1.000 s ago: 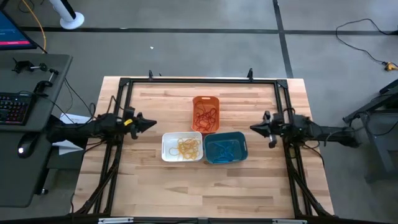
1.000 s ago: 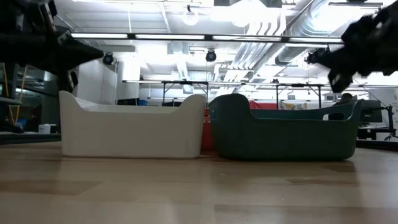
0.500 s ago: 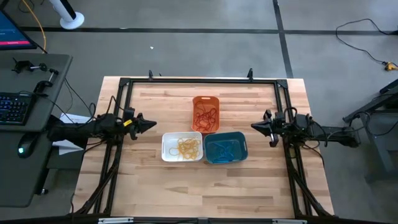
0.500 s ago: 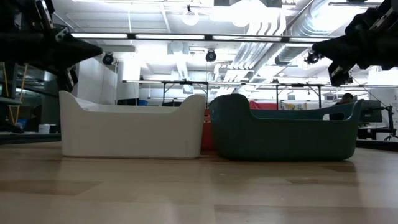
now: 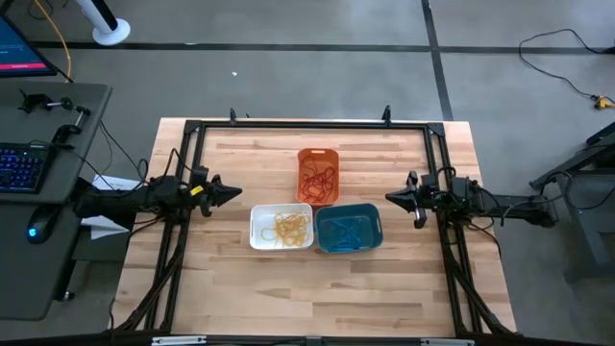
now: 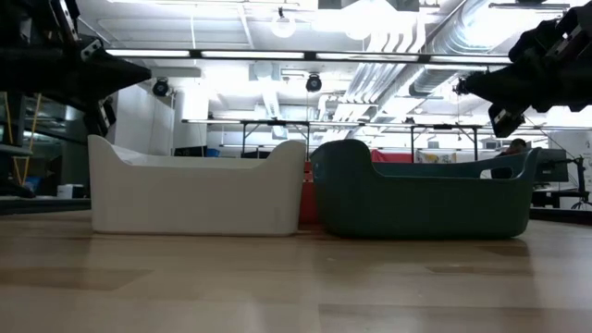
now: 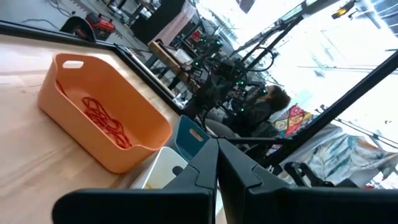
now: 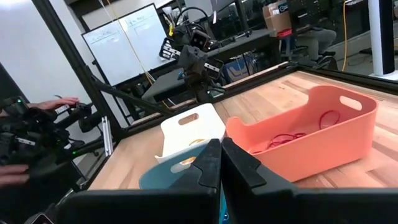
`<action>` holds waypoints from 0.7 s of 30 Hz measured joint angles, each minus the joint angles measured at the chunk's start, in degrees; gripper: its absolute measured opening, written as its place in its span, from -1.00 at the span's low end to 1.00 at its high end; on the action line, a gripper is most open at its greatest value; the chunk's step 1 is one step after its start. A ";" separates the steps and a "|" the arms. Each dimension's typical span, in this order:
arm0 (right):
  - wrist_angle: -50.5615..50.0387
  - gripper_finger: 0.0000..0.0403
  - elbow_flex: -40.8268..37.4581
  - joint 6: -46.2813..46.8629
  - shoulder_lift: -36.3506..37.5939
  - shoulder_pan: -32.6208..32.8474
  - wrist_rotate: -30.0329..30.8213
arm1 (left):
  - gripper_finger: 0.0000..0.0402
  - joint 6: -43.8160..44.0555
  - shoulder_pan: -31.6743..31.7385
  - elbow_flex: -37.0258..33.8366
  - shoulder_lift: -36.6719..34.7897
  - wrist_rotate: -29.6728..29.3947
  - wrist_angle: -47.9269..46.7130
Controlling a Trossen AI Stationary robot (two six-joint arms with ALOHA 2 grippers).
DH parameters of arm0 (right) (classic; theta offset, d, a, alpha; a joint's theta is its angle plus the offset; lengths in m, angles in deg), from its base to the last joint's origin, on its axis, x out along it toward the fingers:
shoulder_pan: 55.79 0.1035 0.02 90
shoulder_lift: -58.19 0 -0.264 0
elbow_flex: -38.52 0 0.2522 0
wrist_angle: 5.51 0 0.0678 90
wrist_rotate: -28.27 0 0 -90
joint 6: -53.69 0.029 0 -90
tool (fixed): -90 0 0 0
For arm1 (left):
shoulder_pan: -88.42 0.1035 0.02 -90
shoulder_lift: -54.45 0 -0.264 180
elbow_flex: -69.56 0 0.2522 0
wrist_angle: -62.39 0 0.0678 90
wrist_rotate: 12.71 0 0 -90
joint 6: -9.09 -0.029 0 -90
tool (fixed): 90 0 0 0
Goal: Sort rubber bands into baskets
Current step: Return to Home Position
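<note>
Three baskets stand on their bases mid-table: an orange-red one [image 5: 318,175] with red bands, a white one [image 5: 282,227] with yellow-orange bands, a teal-blue one [image 5: 348,228] with blue bands. My left gripper [image 5: 236,192] is shut and empty, held above the table to the left of the baskets. My right gripper [image 5: 390,197] is shut and empty, held above the table to their right. In the left wrist view the shut gripper [image 7: 217,149] has the orange-red basket [image 7: 102,118] to its left; in the right wrist view the shut gripper [image 8: 221,146] points at the baskets [image 8: 305,134].
A black metal frame [image 5: 307,125] runs around the table's edges. A desk with a keyboard [image 5: 24,165] stands off the table's left side. Bare wood lies in front of the baskets toward the near edge. A person's hands [image 8: 37,106] show beyond the table.
My right gripper has drawn slightly toward the table's right edge and come back; both grippers stay shut. The baskets have not moved.
</note>
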 joint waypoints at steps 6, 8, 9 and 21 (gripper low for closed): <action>0.03 -1.00 0.00 0.00 -0.01 0.00 0.00 | -1.00 -8.99 0.37 0.00 0.00 0.65 -0.31; 0.03 -1.00 0.00 0.00 0.00 0.00 0.00 | -1.00 -18.31 -0.02 0.00 0.00 1.98 -0.55; 0.05 -1.00 0.00 0.00 -0.01 0.00 0.00 | -1.00 -23.01 -0.38 0.00 0.00 2.97 -0.73; 0.10 -1.00 0.00 0.00 -0.01 0.00 0.00 | -1.00 -38.25 -2.17 0.00 0.04 4.17 -0.91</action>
